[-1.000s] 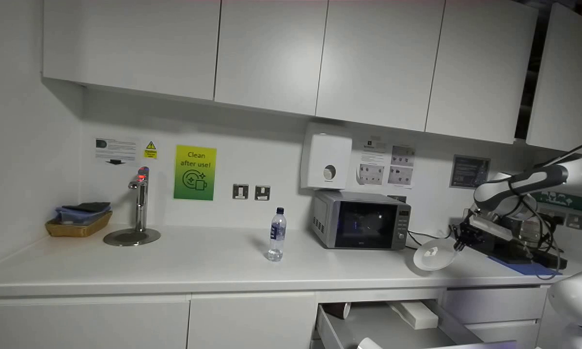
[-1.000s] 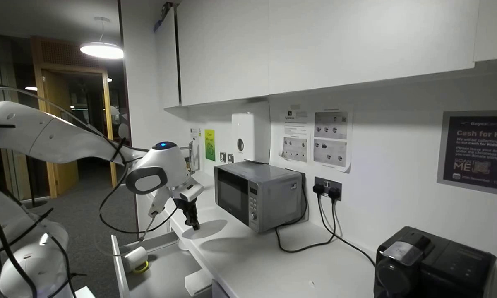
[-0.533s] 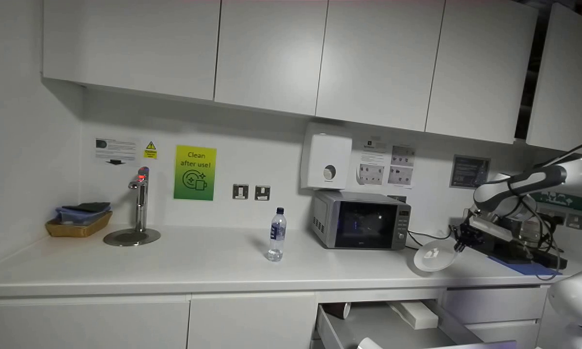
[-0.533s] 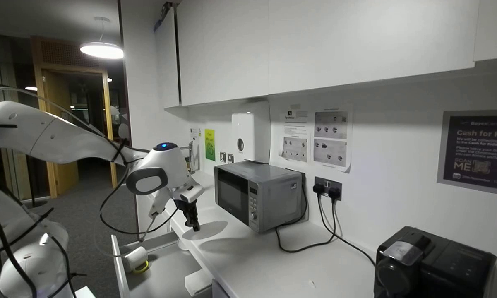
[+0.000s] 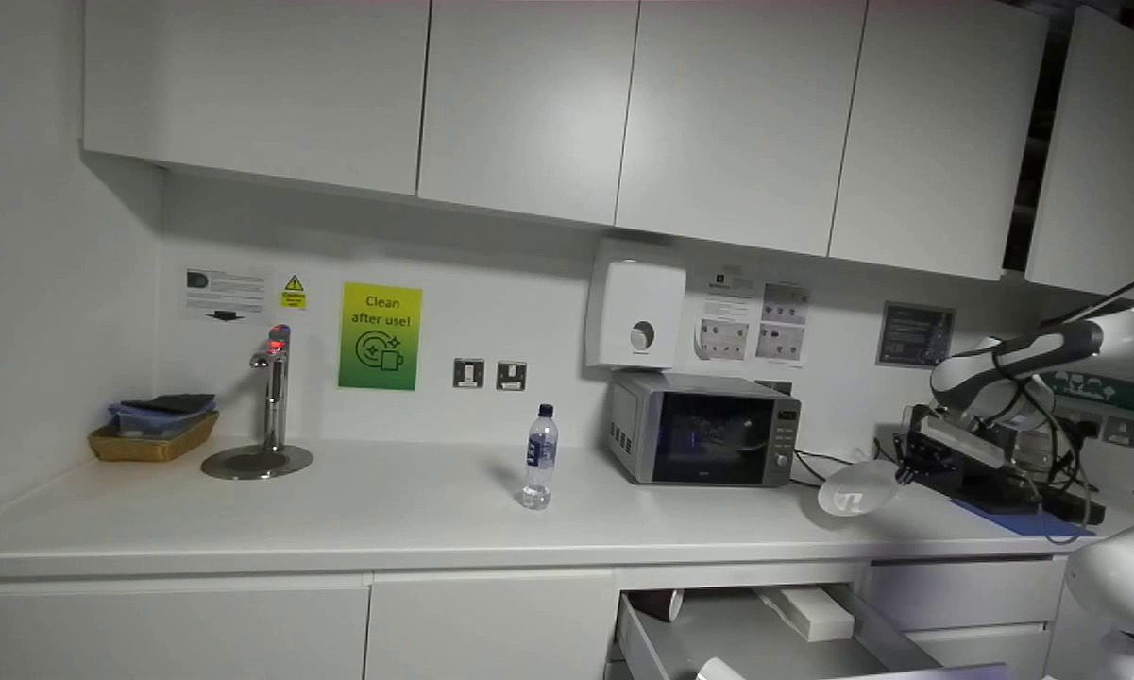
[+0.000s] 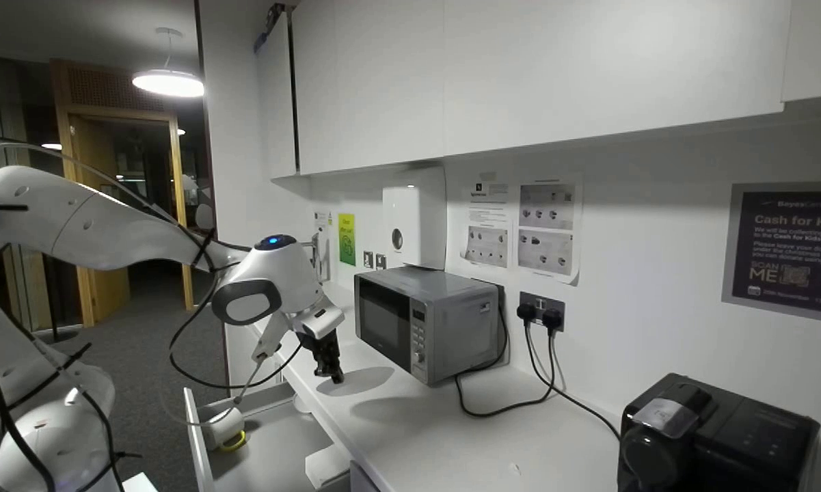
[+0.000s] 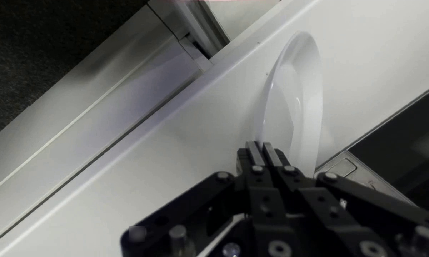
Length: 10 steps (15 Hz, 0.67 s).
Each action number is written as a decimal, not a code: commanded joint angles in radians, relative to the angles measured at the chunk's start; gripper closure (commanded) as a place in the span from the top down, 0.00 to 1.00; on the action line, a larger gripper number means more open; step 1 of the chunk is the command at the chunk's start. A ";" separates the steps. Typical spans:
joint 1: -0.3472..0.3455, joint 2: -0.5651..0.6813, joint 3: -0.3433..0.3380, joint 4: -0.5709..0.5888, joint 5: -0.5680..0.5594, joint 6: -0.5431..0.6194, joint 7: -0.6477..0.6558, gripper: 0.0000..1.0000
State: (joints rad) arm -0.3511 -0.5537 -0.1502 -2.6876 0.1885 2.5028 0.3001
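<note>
Gripping a dish by its edge, the claw showed narrow in the wrist view, jaws nearly together. Judged: pick-up done; set-down and release not yet. No contents showed in the dish; it lay tilted relative to the worktop.

In an exterior view, the dish hung near the microwave, apart from the surface. Microwave door closed; inside too dark to read. Drawer stood pulled out below, with a white box and a dark cup in it. Basket near the tap held blue and dark items. Bottle stood upright, capped; fill level unclear.

In an exterior view, a shadow on the worktop, separate from the dish, agreed with a lift. Drawer there also showed a mug, apparently tipped; its inside was hidden.
</note>
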 commanded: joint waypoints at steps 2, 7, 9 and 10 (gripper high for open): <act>-0.053 0.028 -0.016 0.028 -0.013 0.068 0.062 0.01; -0.114 0.051 -0.024 0.031 -0.014 0.156 0.113 0.01; -0.132 0.063 -0.026 0.031 -0.009 0.188 0.136 0.01; -0.140 0.069 -0.027 0.030 -0.008 0.202 0.146 0.01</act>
State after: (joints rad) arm -0.4659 -0.5142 -0.1764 -2.6835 0.1885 2.6528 0.3978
